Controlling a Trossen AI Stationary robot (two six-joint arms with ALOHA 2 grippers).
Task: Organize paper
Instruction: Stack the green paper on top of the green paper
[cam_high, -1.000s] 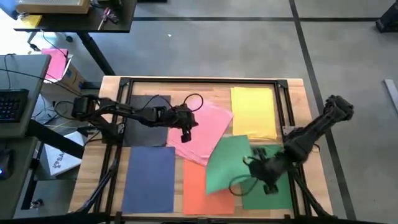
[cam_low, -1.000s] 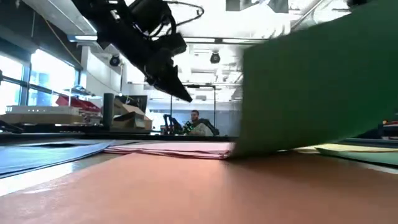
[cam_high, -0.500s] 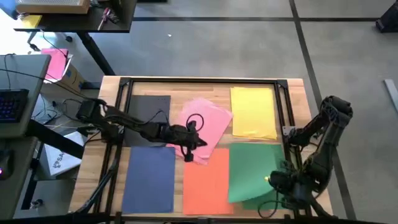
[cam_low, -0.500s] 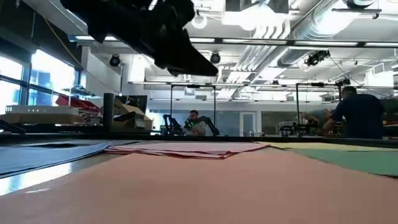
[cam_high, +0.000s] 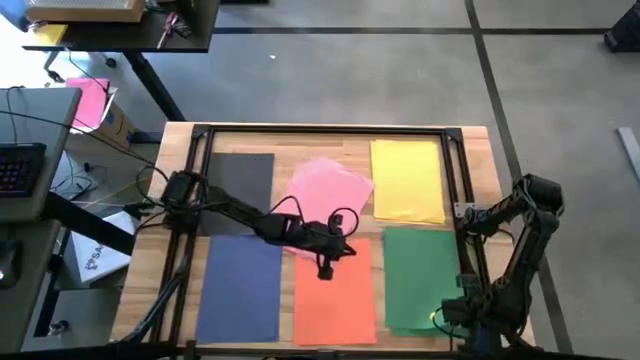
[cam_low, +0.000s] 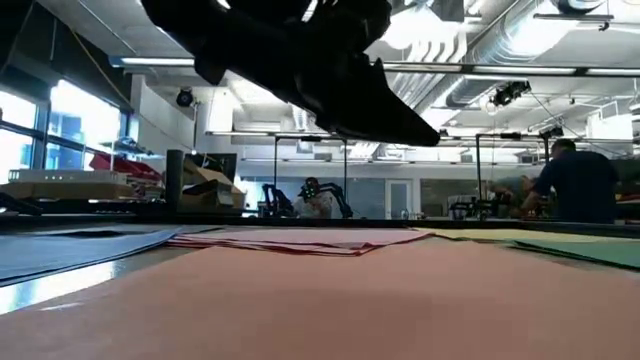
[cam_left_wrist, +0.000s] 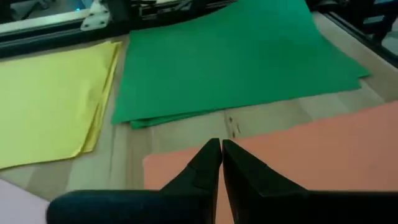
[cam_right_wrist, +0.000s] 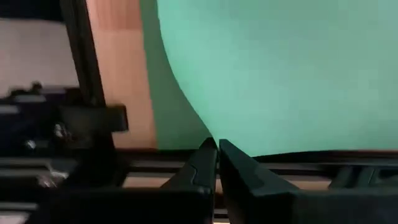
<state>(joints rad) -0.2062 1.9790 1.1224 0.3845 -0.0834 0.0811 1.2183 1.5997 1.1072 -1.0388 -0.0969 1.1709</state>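
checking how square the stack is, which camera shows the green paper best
The high view: the green paper lies flat, most edges visible, beside the orange paper. The left wrist view shows most of it with fanned edges; the low view only a thin sliver; the right wrist view a cropped close-up.

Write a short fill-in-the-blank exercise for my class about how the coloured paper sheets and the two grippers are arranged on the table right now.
1. The yellow sheet lies directly behind the ____ sheet.
2. The left gripper hangs over the far end of the ____ sheet.
3. The tilted pink sheet lies between the yellow sheet and the ____ sheet.
4. The right gripper sits at the near edge of the table, its fingers ____.

Missing words: green; orange; dark grey; shut
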